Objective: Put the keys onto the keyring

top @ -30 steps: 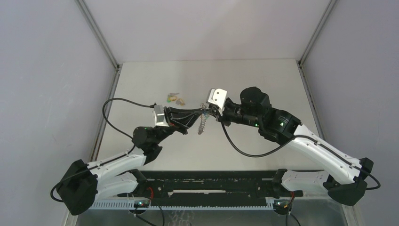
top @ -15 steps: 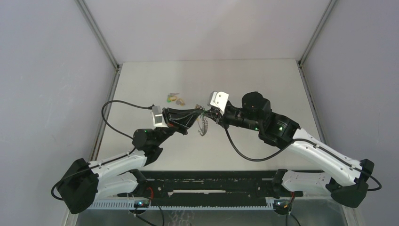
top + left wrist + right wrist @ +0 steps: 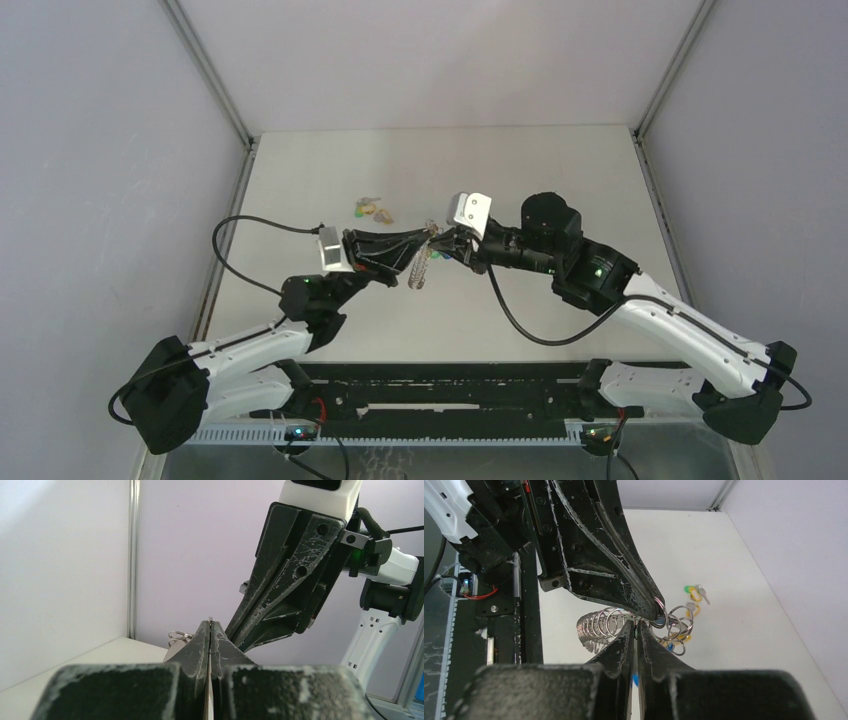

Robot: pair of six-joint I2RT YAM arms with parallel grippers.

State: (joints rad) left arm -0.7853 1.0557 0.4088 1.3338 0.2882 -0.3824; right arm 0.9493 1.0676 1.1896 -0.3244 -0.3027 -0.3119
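The keyring (image 3: 420,272) hangs in the air over the middle of the table (image 3: 560,180), dangling as a ribbed silver coil just below the spot where the two grippers meet tip to tip. From the right wrist its loops fan out to the left of the fingertips, and a cluster of smaller rings (image 3: 676,620) sits just right of them, with bits of yellow and blue plastic showing among those rings.

The left gripper (image 3: 428,238) is pressed closed, and in its own wrist view a thin sliver of metal wire stands pinched between its fingertips (image 3: 206,632). The right gripper (image 3: 440,243) is closed too, its tips touching or almost touching the left one's. A streak of blue shows in the slit between its fingers, but I cannot tell what it is.

A small heap of keys (image 3: 370,210) with green and yellow heads lies on the table, beyond the left gripper and well apart from the hanging ring
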